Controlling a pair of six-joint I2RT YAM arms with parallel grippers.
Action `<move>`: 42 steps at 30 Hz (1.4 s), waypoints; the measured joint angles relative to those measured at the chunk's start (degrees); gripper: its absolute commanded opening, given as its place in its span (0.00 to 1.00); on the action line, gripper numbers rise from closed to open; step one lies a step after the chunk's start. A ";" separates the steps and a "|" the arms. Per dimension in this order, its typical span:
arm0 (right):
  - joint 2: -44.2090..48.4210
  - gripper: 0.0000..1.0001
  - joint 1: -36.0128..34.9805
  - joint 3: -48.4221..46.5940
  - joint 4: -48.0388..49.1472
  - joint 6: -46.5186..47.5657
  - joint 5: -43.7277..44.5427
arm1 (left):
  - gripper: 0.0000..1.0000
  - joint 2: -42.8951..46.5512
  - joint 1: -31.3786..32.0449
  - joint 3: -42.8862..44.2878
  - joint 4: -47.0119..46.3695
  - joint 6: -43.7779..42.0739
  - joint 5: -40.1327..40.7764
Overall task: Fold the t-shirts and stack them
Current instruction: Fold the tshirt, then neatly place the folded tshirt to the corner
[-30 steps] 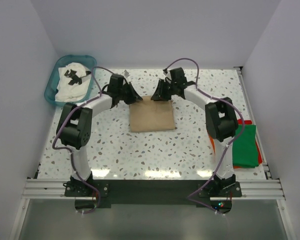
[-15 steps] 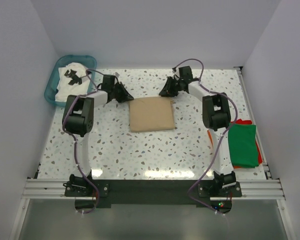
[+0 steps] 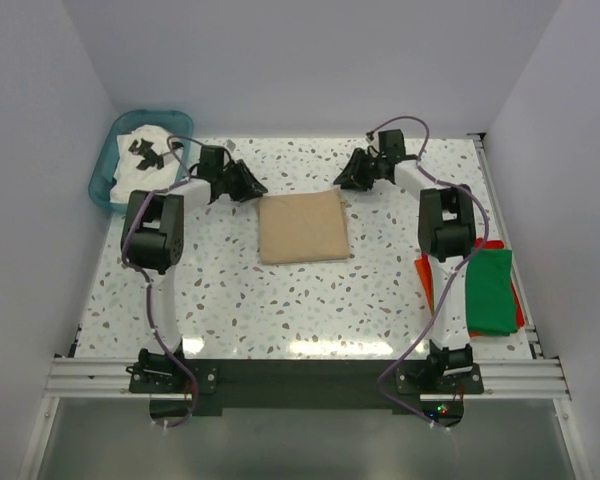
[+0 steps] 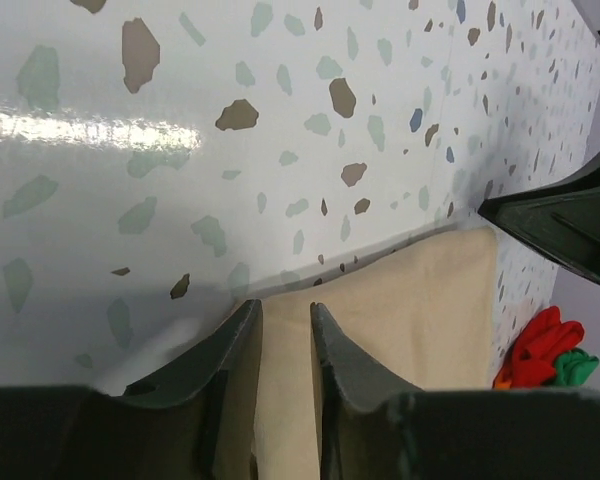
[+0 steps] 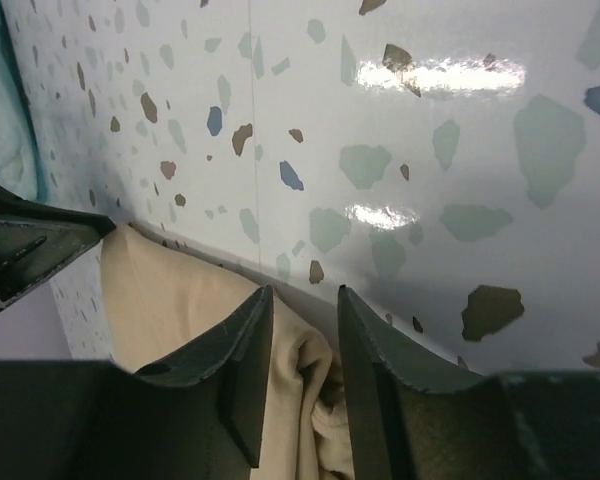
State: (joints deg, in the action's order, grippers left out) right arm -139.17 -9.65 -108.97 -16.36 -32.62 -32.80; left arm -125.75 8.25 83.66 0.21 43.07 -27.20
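The tan t-shirt (image 3: 300, 228) lies folded in a flat square at the table's middle. My left gripper (image 3: 248, 185) is open by a narrow gap at its far left corner, and tan cloth (image 4: 410, 310) shows between and under the fingers (image 4: 230, 370). My right gripper (image 3: 345, 178) is open at the far right corner, over a bunched fold of the tan cloth (image 5: 310, 400). The green t-shirt (image 3: 490, 290) lies folded on the red-orange one (image 3: 423, 280) at the right edge. The white t-shirt with black print (image 3: 145, 160) is in the basket.
The teal plastic basket (image 3: 105, 185) stands at the far left corner. White walls close in the back and both sides. The right gripper shows in the left wrist view (image 4: 570, 225), and the left gripper shows in the right wrist view (image 5: 25, 240).
Both grippers have moved back and outward from the tan shirt's far edge, the left one leftward and the right one rightward. The shirt now lies flat and square.
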 measured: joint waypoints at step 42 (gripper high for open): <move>16.98 0.66 -6.84 17.25 -10.99 10.27 24.48 | 0.13 14.21 10.62 -14.51 8.24 -1.44 25.09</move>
State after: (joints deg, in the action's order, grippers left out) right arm -122.19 -16.49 -91.72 -27.35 -22.35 -8.32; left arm -111.55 18.87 69.14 8.45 41.63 -2.11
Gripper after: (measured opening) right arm 0.612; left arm 0.076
